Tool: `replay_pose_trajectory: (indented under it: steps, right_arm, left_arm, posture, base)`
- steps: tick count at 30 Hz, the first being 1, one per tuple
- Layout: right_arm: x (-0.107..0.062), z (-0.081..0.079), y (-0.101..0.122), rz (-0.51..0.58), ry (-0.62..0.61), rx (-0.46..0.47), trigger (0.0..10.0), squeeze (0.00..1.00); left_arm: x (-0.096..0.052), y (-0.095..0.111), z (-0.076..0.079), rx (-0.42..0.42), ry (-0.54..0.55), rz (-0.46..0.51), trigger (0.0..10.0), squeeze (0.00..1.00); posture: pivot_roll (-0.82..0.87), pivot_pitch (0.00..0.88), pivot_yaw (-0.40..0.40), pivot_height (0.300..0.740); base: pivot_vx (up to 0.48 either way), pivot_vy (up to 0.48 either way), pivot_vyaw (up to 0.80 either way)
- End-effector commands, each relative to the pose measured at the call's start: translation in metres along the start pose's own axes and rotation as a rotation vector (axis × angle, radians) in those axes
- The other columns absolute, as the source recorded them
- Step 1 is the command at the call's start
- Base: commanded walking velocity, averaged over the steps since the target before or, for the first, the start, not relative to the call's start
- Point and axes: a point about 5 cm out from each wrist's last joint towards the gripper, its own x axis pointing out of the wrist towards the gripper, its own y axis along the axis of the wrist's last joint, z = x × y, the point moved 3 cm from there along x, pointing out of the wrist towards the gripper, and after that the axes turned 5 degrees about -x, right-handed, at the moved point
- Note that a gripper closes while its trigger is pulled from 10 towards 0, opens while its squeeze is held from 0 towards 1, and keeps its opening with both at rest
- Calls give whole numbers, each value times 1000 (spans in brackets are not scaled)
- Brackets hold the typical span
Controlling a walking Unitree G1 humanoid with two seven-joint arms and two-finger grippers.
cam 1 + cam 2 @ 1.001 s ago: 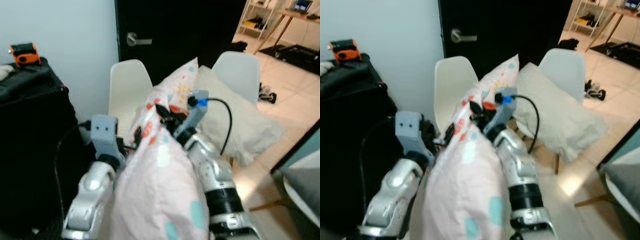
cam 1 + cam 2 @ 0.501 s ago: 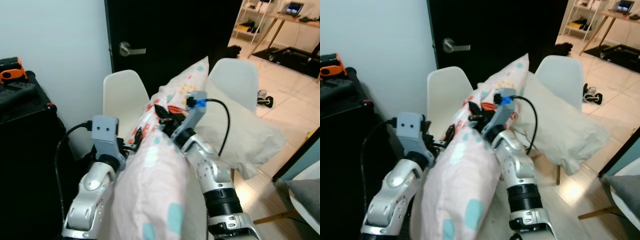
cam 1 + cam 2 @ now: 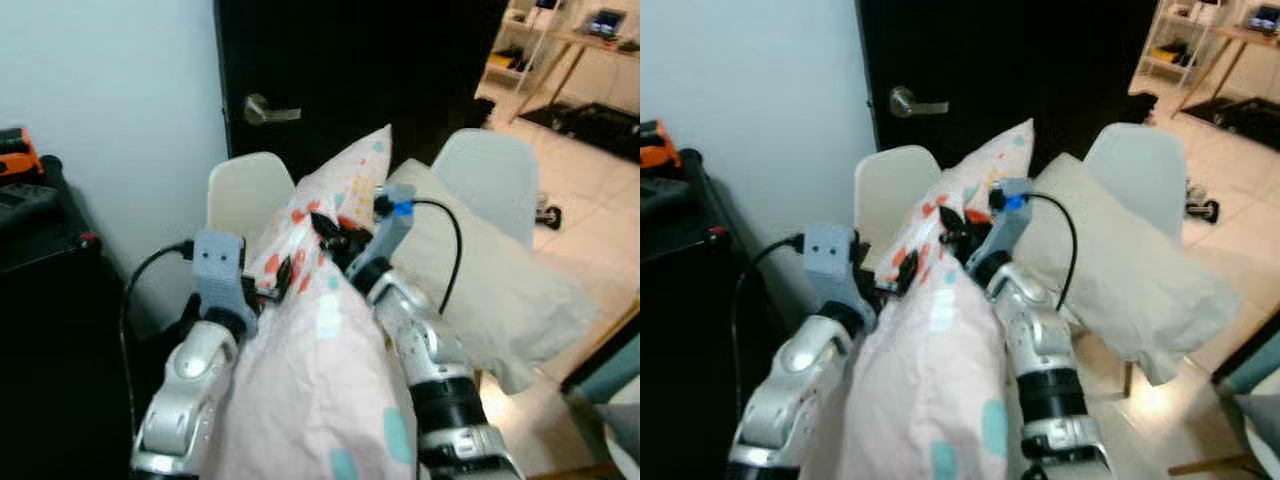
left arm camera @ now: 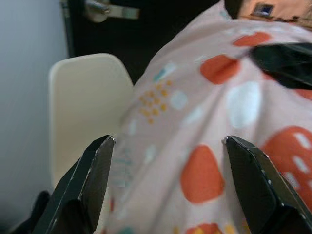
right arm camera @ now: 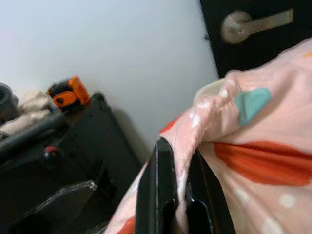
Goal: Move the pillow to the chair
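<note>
Left eye view findings: the patterned pink pillow (image 3: 320,330) is carried between both arms, raised in front of the robot's chest, its upper corner pointing toward the black door (image 3: 340,70). Behind it stand two white chairs. The nearer white chair (image 3: 243,195) sits against the pale wall below the door handle (image 3: 915,101); the second white chair (image 3: 487,180) already carries a cream pillow (image 3: 500,300) that drapes over its seat.

Right hand (image 5: 175,195): in the right wrist view its two black fingers are closed tight on a gathered fold of the pillow's fabric.

Left hand (image 4: 168,180): in the left wrist view its fingers stand wide apart, with the pillow's side pressed into the gap between them; it braces the pillow rather than pinching it.

Handling assessment: the pillow appears light, soft and easily deformed; it sags and bulges around the arms. The cloth fold in the right hand looks a thin purchase and could slip if the pillow swings. A grip on bunched fabric near a corner or seam, with the opposite hand supporting the bulk, seems soundest.

A black case (image 3: 680,260) with an orange object (image 3: 658,145) on top stands to the robot's left.
</note>
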Motion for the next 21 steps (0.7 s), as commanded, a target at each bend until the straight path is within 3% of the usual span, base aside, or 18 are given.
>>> replay_pose_trajectory:
  steps: [1, 14, 21]
  right_arm:
    - [4, -6, 26, 111, 30, -21, 10000, 0]
    - [4, -8, 27, 110, 39, -16, 10000, 0]
    - [4, -8, 27, 109, 41, -14, 10000, 0]
  left_arm:
    - [-1, -5, 5, -13, -10, -16, 10000, 0]
    - [-1, -5, 5, -20, -5, -15, 10000, 0]
    - [-1, -7, 4, -5, 10, -28, 10000, 0]
  posture:
    - [49, 0, -69, 740]
    - [43, 0, -70, 740]
    - [42, 0, -67, 740]
  base:
    - [371, 0, 0]
    - [373, 0, 0]
    - [0, -67, 0]
